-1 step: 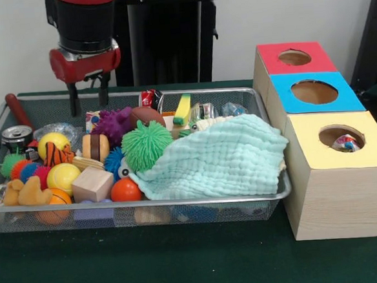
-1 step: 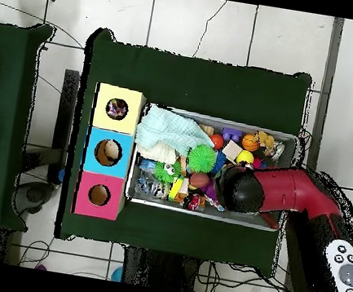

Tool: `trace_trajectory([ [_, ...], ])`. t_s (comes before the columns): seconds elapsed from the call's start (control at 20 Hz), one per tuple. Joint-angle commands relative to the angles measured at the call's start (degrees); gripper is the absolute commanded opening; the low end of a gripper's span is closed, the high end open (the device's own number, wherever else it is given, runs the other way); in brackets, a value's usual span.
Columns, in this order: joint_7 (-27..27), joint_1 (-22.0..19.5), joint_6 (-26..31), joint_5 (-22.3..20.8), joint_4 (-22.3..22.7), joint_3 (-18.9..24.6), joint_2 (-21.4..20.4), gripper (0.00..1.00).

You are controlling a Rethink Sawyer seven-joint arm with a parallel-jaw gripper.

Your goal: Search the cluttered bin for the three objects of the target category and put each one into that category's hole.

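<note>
low front view near the bin [image 1: 263, 104]; high, perhaps distant overhead, both sharing it

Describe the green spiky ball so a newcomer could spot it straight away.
Look in the wire mesh bin on the green table. The green spiky ball sits near the middle, touching the pale mint cloth's left edge. It is the largest spiky ball; the purple spiky one lies behind it.

Wire bin [image 1: 273, 194] crammed with toys; yellow-topped hole [image 1: 341, 137] holds one item.
</note>
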Motion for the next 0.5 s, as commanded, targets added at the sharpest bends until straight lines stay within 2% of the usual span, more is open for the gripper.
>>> trace_trajectory([
  [0.05,-6.6,0.8,3.0,0.0,4.5,0.9,2.7,1.0],
  [0.3,-2.1,4.4,4.1,-3.5,2.3,-3.7,3.8,1.0],
  [0.5,-2.4,4.5,2.4,-4.0,3.2,-5.1,4.2,1.0],
])
